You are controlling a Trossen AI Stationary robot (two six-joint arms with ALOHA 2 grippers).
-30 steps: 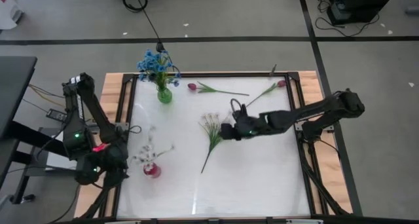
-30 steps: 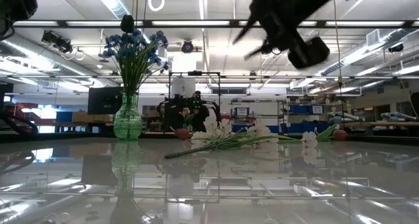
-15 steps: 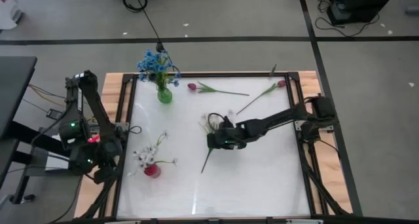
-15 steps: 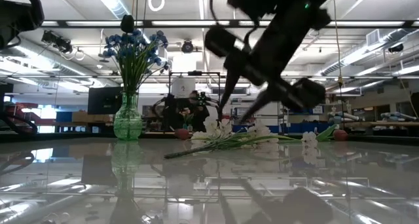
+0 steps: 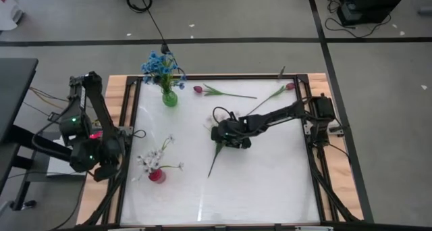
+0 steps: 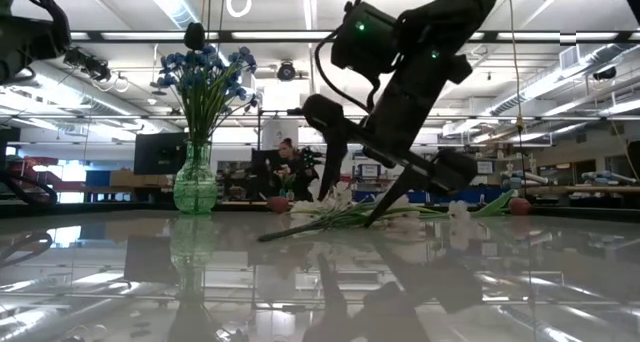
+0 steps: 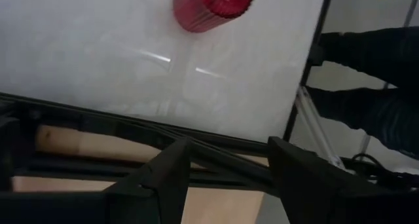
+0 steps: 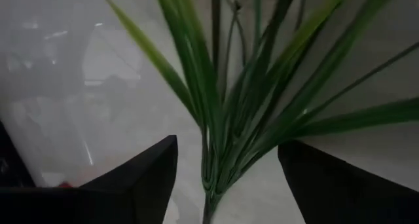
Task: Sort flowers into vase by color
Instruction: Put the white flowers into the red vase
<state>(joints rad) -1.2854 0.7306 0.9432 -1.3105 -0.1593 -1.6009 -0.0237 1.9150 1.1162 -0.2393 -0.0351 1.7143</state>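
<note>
Right gripper (image 5: 225, 138) hung low over the white sprig (image 5: 219, 142), jaws wide open and empty, straddling the leafy part of the stem (image 8: 216, 132). The sprig's long axis ran between the jaws, blossoms beyond them, stem end pointing back toward the near edge. Right arm sloped steeply down over the table (image 5: 270, 184). Left gripper (image 7: 222, 185) waited open past the red vase (image 5: 156, 175); green vase (image 5: 169, 98) stood farther off.
</note>
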